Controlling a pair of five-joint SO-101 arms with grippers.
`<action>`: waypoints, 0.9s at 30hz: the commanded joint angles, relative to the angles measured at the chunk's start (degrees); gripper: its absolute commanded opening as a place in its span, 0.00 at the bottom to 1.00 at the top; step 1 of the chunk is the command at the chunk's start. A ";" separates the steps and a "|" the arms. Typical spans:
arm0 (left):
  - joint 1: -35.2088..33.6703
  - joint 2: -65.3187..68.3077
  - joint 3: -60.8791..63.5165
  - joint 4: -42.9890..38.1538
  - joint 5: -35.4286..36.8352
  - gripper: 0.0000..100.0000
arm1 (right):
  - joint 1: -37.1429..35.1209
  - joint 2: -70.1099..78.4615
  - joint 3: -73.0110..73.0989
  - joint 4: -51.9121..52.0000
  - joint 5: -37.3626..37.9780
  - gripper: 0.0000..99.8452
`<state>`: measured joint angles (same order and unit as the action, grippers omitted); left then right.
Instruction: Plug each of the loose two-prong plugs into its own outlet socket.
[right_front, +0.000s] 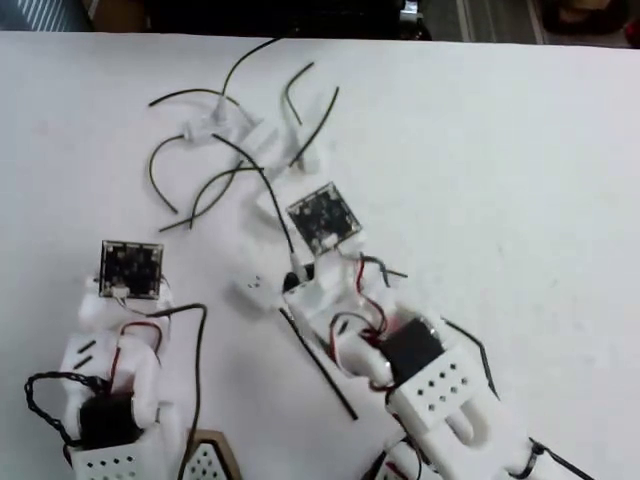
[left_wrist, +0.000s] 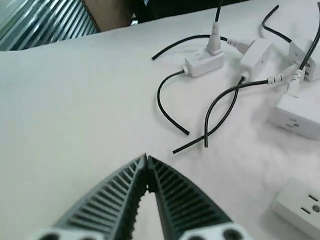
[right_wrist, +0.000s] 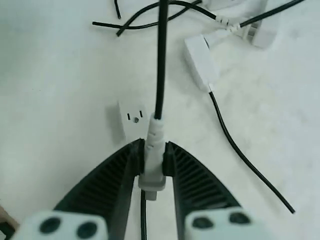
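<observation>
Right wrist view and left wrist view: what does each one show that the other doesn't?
Right wrist view: the right pincer shut on a white plug whose black cord runs away across the table. Left wrist view: the left pincer shut and empty over the bare table, with a ribbed panel beyond the table's edge. Both: white outlet blocks and loose black cords lying on the white table.

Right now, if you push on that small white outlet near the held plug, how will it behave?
The outlet looks small and lies loose on the smooth table, so it would probably slide. It lies flat, so tipping seems unlikely.
</observation>
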<state>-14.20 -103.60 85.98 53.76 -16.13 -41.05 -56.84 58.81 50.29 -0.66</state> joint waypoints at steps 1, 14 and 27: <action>4.97 -0.40 -1.14 -4.04 0.70 0.02 | -3.30 -6.20 2.55 -2.86 -0.26 0.02; 26.24 -0.40 -1.23 -11.96 0.26 0.02 | -7.78 -31.69 16.26 -2.77 -0.18 0.02; 45.05 -0.48 -3.96 -4.84 -12.75 0.02 | -9.98 -40.13 23.03 -2.68 4.48 0.02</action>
<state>26.51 -103.96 85.54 45.67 -23.25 -50.46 -97.27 82.29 48.53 3.12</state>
